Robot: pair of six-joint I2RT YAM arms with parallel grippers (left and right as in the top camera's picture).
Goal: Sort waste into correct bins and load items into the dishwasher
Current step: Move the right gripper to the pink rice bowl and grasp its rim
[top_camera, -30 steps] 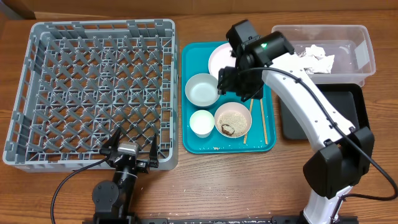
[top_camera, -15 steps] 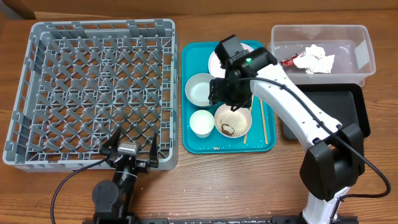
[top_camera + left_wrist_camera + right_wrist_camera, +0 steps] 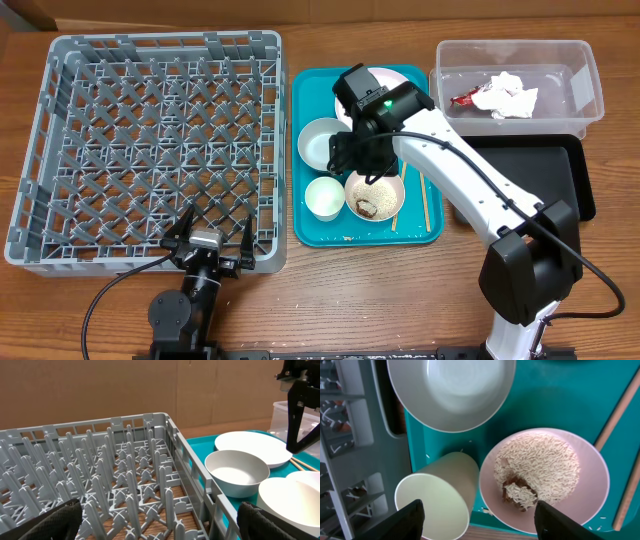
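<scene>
My right gripper (image 3: 358, 158) is open and empty above the teal tray, over the pinkish bowl (image 3: 375, 193) that holds rice (image 3: 540, 462) and a brown lump (image 3: 512, 485). In the right wrist view its fingers (image 3: 477, 520) straddle the white cup (image 3: 437, 495) and the bowl's rim. The grey-green bowl (image 3: 325, 142) and pink plate (image 3: 385, 80) lie beside it, two chopsticks (image 3: 423, 195) to the right. The napkin (image 3: 505, 95) and red wrapper (image 3: 465, 99) lie in the clear tub (image 3: 590, 85). My left gripper (image 3: 210, 232) is open at the grey dish rack's (image 3: 60, 150) near edge.
The black tray (image 3: 565, 170) sits below the clear tub at the right. The teal tray (image 3: 305, 230) lies between the rack and the bins. A few loose rice grains (image 3: 350, 238) lie on the teal tray. A cardboard wall (image 3: 100, 390) stands behind the table.
My right gripper has moved left and toward the front, from over the plate's edge to above the rice bowl and cup. The left arm has not moved.
</scene>
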